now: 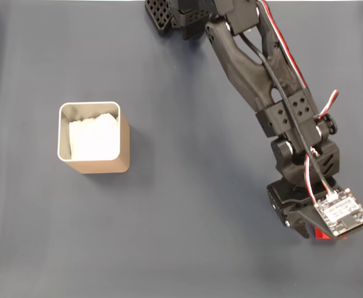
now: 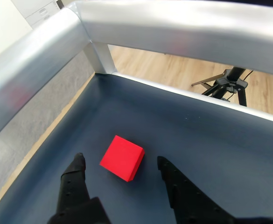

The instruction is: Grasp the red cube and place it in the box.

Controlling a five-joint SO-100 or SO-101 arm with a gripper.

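The red cube (image 2: 122,157), bright and plain-faced, rests on the dark blue counter (image 2: 206,140) between the spread fingers (image 2: 75,179) of the hand (image 2: 120,163), untouched. The tan, white-lined box (image 1: 94,138) stands well apart.

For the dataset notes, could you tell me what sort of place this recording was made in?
Probably a lab or workshop bench indoors. The red cube lies on a dark blue mat framed by silvery metal rails; beyond them, the wrist view shows wood flooring and a black tripod.
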